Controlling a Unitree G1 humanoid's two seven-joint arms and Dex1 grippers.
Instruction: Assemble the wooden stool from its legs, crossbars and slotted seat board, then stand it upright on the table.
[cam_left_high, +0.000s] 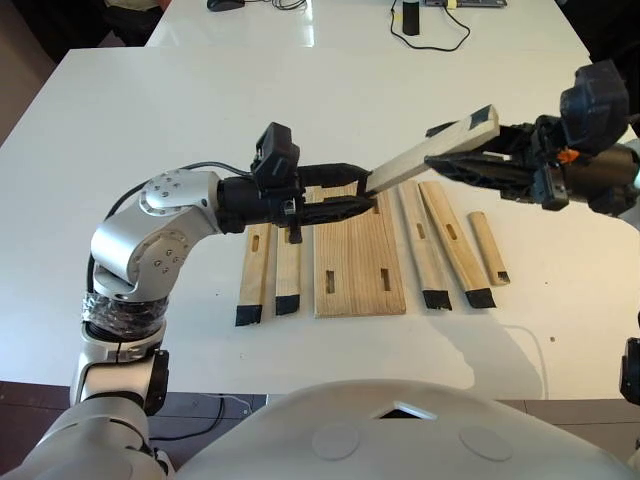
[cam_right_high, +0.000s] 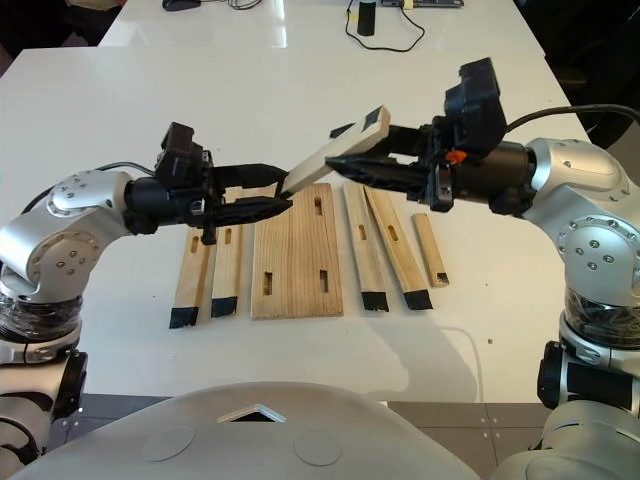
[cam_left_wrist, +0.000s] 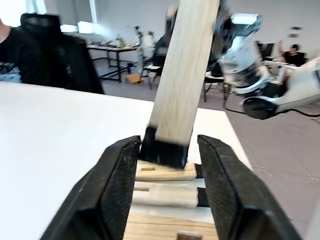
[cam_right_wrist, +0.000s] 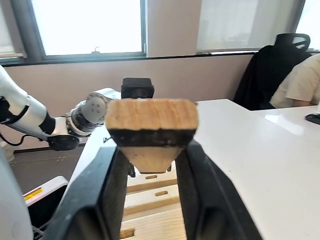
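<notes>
My right gripper (cam_right_high: 352, 152) is shut on a wooden crossbar (cam_left_high: 430, 152) with black-taped ends and holds it slanted above the table. The crossbar's lower end reaches between the fingers of my left gripper (cam_left_high: 366, 190), which is open around that black tip (cam_left_wrist: 165, 150), with a gap on one side. The slotted seat board (cam_left_high: 355, 262) lies flat under both grippers. Two pieces (cam_left_high: 270, 272) lie to its left. On its right lie two more long pieces (cam_left_high: 440, 245) and a short crossbar (cam_left_high: 488, 248).
The white table (cam_left_high: 150, 130) has free room on its left and far side. A black cable and a small black object (cam_left_high: 410, 18) sit on the farther table, beside a mouse (cam_left_high: 225, 4). The near table edge (cam_left_high: 300, 388) is just past the parts.
</notes>
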